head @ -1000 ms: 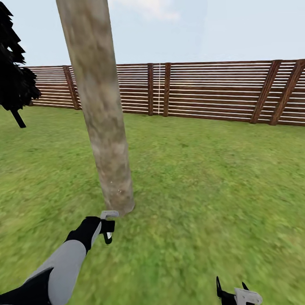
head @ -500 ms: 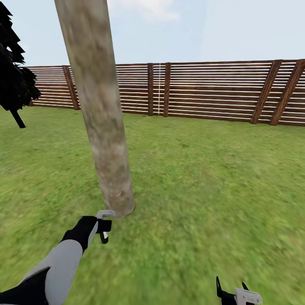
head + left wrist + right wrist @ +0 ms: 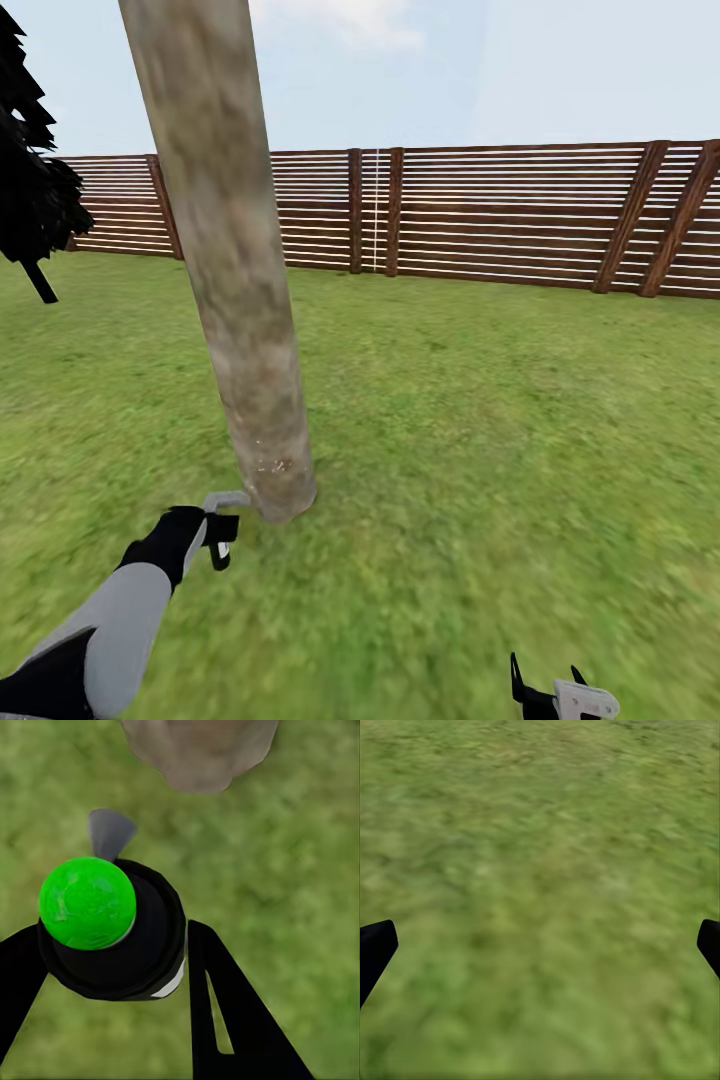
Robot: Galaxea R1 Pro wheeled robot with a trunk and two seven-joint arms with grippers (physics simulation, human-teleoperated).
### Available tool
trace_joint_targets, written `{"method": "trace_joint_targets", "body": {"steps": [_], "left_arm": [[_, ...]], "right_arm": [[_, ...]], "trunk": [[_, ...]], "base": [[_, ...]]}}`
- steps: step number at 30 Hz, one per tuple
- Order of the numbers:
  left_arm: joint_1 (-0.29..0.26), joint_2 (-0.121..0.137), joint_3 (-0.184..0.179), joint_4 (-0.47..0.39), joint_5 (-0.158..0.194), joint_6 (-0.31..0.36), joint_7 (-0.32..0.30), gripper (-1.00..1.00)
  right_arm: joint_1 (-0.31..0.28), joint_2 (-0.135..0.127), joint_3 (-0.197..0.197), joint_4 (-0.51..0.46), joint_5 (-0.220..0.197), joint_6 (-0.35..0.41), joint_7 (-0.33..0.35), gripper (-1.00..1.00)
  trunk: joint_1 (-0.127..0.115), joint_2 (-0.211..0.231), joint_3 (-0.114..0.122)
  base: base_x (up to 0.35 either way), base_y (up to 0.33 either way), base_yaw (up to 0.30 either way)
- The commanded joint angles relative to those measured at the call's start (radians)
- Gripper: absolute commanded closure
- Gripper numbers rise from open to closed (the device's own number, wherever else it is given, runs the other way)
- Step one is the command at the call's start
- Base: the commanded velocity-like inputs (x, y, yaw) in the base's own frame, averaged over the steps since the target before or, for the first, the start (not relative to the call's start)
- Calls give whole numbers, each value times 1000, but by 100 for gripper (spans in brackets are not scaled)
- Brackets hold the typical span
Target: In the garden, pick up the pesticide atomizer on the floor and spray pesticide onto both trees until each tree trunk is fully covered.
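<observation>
The tree trunk (image 3: 235, 280) looks like matt, pale grey-beige bark, smooth in outline with darker mottled blotches and a few light specks near its foot. The lawn (image 3: 480, 430) reads as soft, blurred grass, matt green with yellowish patches. The fence (image 3: 500, 215) is brown wood in thin horizontal slats with a faint sheen along their edges. The atomizer (image 3: 112, 926) shows a glossy bright green cap, a matt black plastic-looking body and a dull grey nozzle. The left claw (image 3: 112, 1020) has flat matt black fingers (image 3: 225, 1020).
</observation>
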Motion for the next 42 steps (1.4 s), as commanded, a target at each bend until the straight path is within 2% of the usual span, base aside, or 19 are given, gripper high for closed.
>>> {"method": "trace_joint_targets", "body": {"steps": [1,3,7,9,11,12,14,16,19,22,24,27,31,34,36,37,38,40,42], "left_arm": [[-1,1,0,0,2,0,0,100],[1,-10,0,1,1,-6,0,100],[4,-88,-2,8,-2,-10,-1,100],[4,-100,-21,4,-3,-10,0,100],[3,-93,-31,2,-1,-10,0,100],[3,-76,-32,0,-1,-9,0,100],[-5,-17,-29,-1,2,-6,-2,100],[-8,8,-28,-1,2,-6,-6,100],[-7,3,-33,-1,2,-11,-13,100],[-5,-34,-35,-1,0,-13,-14,100],[-8,-38,-36,-2,-1,-13,-14,100],[-13,-21,-37,-22,-1,-10,-16,100],[-11,11,-35,-141,2,5,-32,100],[-1,-22,-35,-154,2,6,-43,100],[0,-64,-36,-154,1,6,-46,100],[0,-97,-36,-154,0,6,-46,100],[0,-111,-37,-154,0,6,-46,100],[-2,-124,-37,-154,-1,6,-46,100],[-4,-121,-37,-154,-1,7,-46,100]], "right_arm": [[0,0,0,0,0,0,0,-100],[0,0,0,0,0,0,0,-100],[0,0,0,0,0,0,0,-100],[0,0,0,0,0,0,0,-100],[0,0,0,0,0,0,0,-100],[0,0,0,0,0,0,0,-100],[0,0,0,0,0,0,0,-100],[0,0,0,0,0,0,0,-100],[0,0,0,0,0,0,0,-100],[0,0,0,0,0,1,0,-100],[1,0,0,0,0,0,0,-100],[0,0,0,0,0,0,0,-100],[0,0,0,0,0,0,0,-100],[0,0,0,0,0,0,0,-100],[0,0,0,0,0,0,0,-100],[0,0,0,0,0,0,0,-100],[0,0,0,0,0,0,0,-100],[0,0,0,0,0,0,0,-100],[0,0,0,0,0,0,0,-100]], "trunk": [[0,0,0],[0,0,0],[0,0,0],[0,0,0],[0,0,0],[0,0,0],[0,0,0],[0,0,0],[0,0,0],[0,0,0],[0,0,0],[0,0,0],[0,0,0],[0,0,0],[0,0,0],[0,0,0],[0,0,0],[0,0,0],[0,0,0]], "base": [[0,0,0],[0,0,0],[0,0,0],[0,0,0],[0,0,0],[0,0,0],[0,0,0],[0,0,0],[-2,0,0],[-191,0,0],[-92,0,0],[-21,0,0],[-1,0,0],[0,0,0],[0,0,0],[0,0,0],[0,0,0],[0,0,0],[-114,19,0]]}}
